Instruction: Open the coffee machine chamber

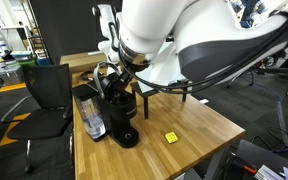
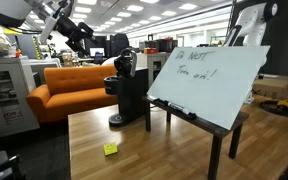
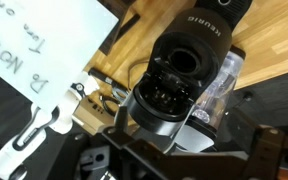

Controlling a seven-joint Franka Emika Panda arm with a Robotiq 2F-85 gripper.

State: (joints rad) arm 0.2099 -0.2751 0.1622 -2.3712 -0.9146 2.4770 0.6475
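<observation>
On the wooden counter, toward the end beside a black chair: the black coffee machine, upright on its round base. Right at its top in one exterior view, but clear of it in the other, the gripper, hanging from the big white arm. Not touching the top.

Wrist view, looking down onto the coffee machine:
- The chamber, its glossy lid tipped back toward the bottom of the picture.
- Just above the lid, the round ribbed pod holder, laid bare, with a dark hole in the middle. Open, by the look of it.
- Alongside, the clear water tank.
- Along the bottom edge, only dark, blurred parts of the gripper. Spread or pressed together, cannot tell.

Elsewhere on the counter:
- A small yellow thing, lying flat on bare wood, well apart from the coffee machine.
- A whiteboard, leaning on black legs just beside the coffee machine, with the handwritten words "DO NOT turn on!".

Beyond the counter in an exterior view, an orange sofa behind the coffee machine.
</observation>
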